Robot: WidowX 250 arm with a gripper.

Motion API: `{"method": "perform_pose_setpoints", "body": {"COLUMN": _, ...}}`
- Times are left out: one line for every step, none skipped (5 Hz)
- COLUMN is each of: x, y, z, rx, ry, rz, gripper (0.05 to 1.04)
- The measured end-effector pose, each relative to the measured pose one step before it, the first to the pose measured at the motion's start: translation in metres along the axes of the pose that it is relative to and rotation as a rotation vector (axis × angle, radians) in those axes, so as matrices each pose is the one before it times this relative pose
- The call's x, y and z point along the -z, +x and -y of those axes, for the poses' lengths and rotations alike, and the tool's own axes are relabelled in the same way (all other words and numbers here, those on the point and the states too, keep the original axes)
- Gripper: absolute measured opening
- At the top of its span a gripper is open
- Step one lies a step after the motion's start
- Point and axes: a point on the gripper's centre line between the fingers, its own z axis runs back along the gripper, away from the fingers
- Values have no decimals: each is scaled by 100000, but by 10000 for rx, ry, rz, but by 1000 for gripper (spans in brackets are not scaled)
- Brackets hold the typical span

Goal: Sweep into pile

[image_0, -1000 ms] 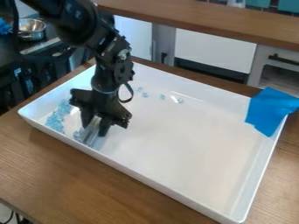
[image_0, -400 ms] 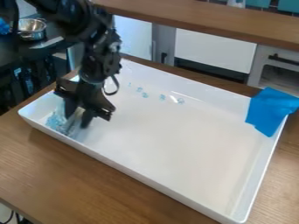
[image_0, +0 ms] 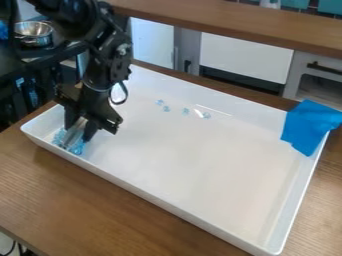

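My gripper (image_0: 78,131) hangs low over the left corner of the white tray (image_0: 194,165), shut on a thin greyish-white sweeping tool (image_0: 75,132). The tool stands tilted, its lower edge down among light blue pieces (image_0: 77,147) bunched in that corner. Part of the bunch is hidden behind the gripper and tool. Farther back, several loose blue pieces (image_0: 186,111) lie in a scattered row near the tray's back wall, apart from the bunch.
Blue cloth or tape (image_0: 309,126) drapes over the tray's right back corner. The tray rests on a wooden table (image_0: 120,210). A metal bowl (image_0: 35,34) stands at the upper left, and a wooden ledge (image_0: 234,22) runs behind the tray.
My gripper and the tool have moved left into the tray's corner. The blue pieces along the left side are now bunched more tightly around the tool's lower edge.
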Motion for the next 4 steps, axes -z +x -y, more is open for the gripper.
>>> {"method": "perform_pose_setpoints", "body": {"x": -1522, "y": -134, "z": 542, "rx": -116, "ry": -798, "rz": 40, "gripper": 383}}
{"method": "perform_pose_setpoints", "body": {"x": -2876, "y": 771, "z": 1797, "rx": 3, "ry": -1527, "rz": -256, "gripper": 383}}
{"method": "perform_pose_setpoints", "body": {"x": -2920, "y": 832, "z": 3420, "rx": 398, "ry": -1046, "rz": -217, "gripper": 383}}
{"method": "perform_pose_setpoints", "body": {"x": -1882, "y": 518, "z": 4977, "rx": 816, "ry": -656, "rz": 143, "gripper": 383}}
